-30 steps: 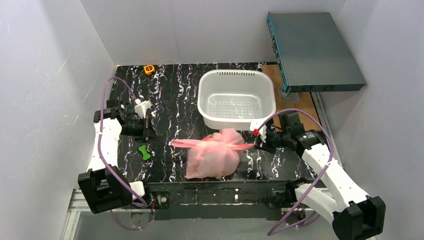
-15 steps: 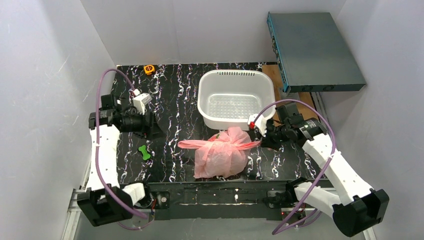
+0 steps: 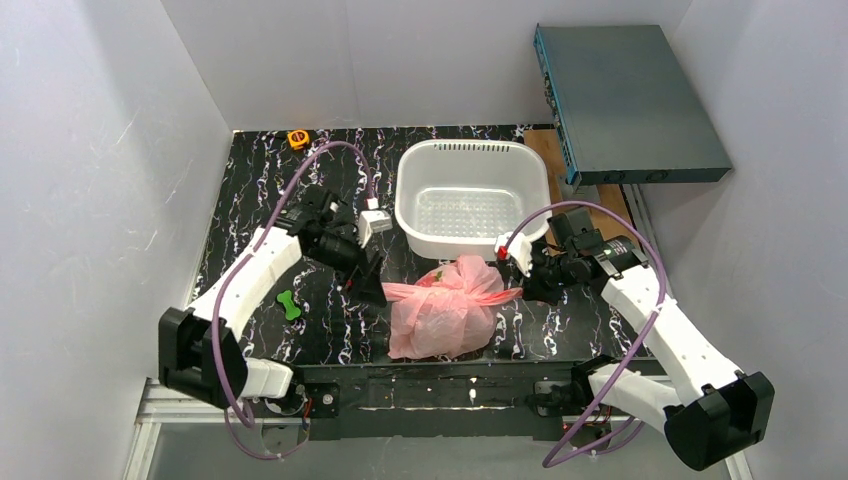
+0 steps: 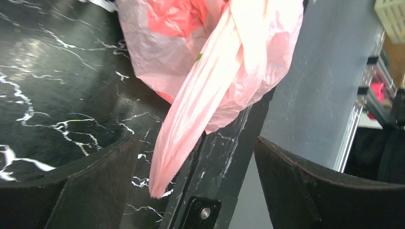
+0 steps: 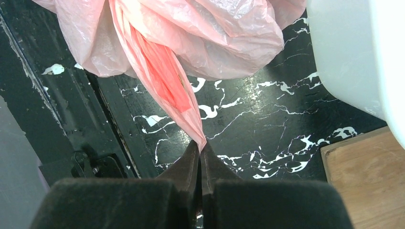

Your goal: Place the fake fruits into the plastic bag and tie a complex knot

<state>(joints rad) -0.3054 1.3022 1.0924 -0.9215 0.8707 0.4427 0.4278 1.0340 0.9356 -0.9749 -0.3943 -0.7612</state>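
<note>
Bag [image 3: 445, 315] is seen bunched on the black marbled surface [image 3: 330, 190], near the front edge and just in front of the white basket [image 3: 472, 200]. Contents are mostly hidden by the pink plastic. Jaws of the left tool [image 3: 370, 290] are spread wide; one handle strip hangs between them, not pinched. Tip of the other strip is clamped by the right tool [image 5: 199, 151], which is fully closed. Green toy [image 3: 290, 303] is spotted left of the left tool, well apart from the pink plastic.
</note>
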